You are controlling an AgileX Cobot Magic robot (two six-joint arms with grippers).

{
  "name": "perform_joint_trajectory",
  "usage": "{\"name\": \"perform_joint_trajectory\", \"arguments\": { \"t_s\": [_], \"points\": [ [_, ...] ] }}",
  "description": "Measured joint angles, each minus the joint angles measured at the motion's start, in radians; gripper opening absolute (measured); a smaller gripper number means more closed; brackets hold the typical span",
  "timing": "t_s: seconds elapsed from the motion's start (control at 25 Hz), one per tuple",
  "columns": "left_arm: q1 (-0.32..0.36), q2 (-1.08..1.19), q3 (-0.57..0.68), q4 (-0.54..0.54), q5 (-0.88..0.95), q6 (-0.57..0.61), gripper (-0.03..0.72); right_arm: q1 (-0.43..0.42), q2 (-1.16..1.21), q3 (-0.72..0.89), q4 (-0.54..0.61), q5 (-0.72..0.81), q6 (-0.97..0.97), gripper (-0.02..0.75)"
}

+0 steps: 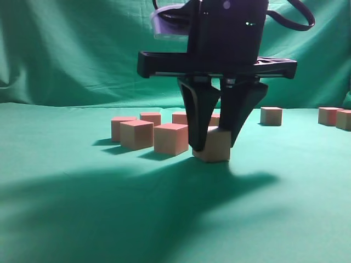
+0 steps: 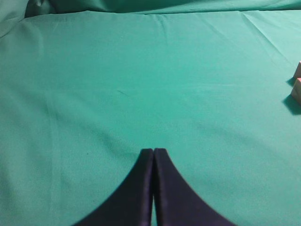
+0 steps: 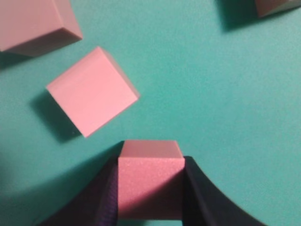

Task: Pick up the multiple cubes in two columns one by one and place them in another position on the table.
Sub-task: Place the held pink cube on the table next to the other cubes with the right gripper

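My right gripper (image 1: 215, 146) hangs close to the camera with its black jaws down on both sides of a pink cube (image 1: 215, 152) that sits on the green cloth. In the right wrist view the jaws (image 3: 150, 162) press both sides of this cube (image 3: 149, 183). Several more pink cubes stand in two columns just left of it, the nearest (image 1: 171, 138) a small gap away; it also shows in the right wrist view (image 3: 92, 90). My left gripper (image 2: 153, 150) is shut and empty over bare cloth; it does not show in the exterior view.
Three separate cubes stand at the back right (image 1: 271, 115) (image 1: 329, 115) (image 1: 344, 119). Two cubes show at the right edge of the left wrist view (image 2: 297, 89). A green cloth backdrop (image 1: 66, 49) closes the far side. Open cloth lies in front (image 1: 164, 219).
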Motion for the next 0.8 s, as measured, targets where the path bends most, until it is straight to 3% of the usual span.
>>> {"name": "perform_joint_trajectory", "arguments": {
  "t_s": [0.64,0.8],
  "points": [
    [0.0,0.0,0.0,0.0,0.0,0.0,0.0,0.0,0.006,0.0,0.039,-0.002,-0.016,0.259],
    [0.0,0.0,0.0,0.0,0.0,0.0,0.0,0.0,0.012,0.0,0.054,-0.002,-0.019,0.502]
  ]
}}
